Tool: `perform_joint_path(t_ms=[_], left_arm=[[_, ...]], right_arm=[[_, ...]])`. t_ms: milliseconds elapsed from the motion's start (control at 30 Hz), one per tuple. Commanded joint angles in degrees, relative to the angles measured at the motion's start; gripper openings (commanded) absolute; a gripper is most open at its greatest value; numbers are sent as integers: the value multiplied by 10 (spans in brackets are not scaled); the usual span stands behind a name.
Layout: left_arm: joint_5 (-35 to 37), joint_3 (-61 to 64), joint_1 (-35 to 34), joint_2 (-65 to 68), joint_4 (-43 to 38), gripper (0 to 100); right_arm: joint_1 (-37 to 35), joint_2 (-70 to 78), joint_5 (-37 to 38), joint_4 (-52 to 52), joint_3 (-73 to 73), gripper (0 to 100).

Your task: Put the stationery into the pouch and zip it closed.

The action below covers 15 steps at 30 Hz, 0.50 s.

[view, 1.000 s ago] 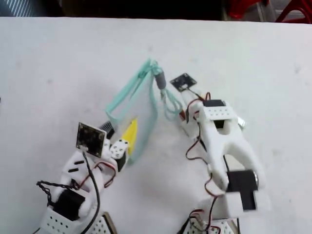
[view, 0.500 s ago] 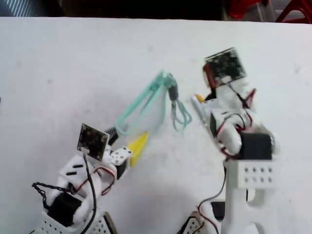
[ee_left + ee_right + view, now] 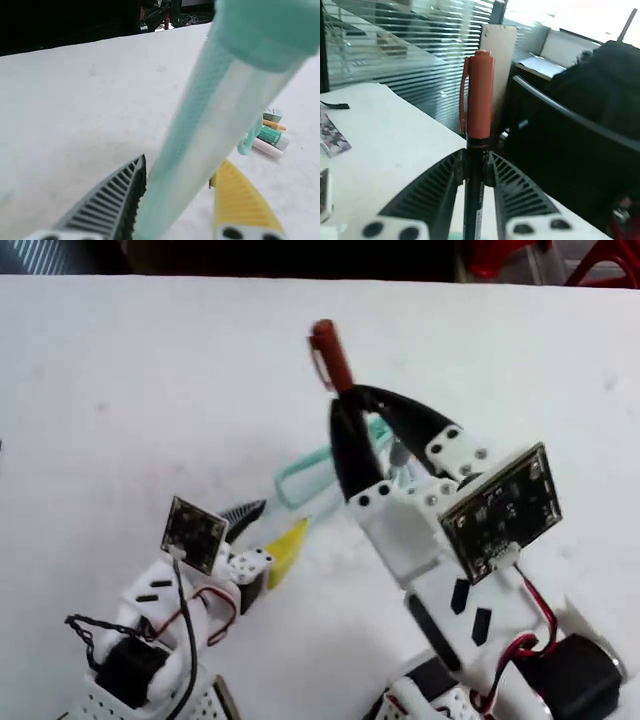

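Early on: the left end effector [image 3: 180, 172] pinches the pouch [image 3: 220, 115], the right end effector [image 3: 475, 152] clamps a red-capped pen [image 3: 479, 95] aloft (markers [image 3: 267, 142] wait outside; zipping remains).

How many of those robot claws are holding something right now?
2. The left gripper grips the teal pouch by its edge; the right gripper holds a red-capped pen by its dark barrel.
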Motion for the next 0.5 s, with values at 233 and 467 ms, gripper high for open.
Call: perform_joint_path(t_ms=[233,467], left_arm=[[1,-27,3,7,-10,225],[1,-28,3,7,-10,225]], right_arm=[[-72,109,-10,-69,3,16],[-72,131,-11,-80,45,16]])
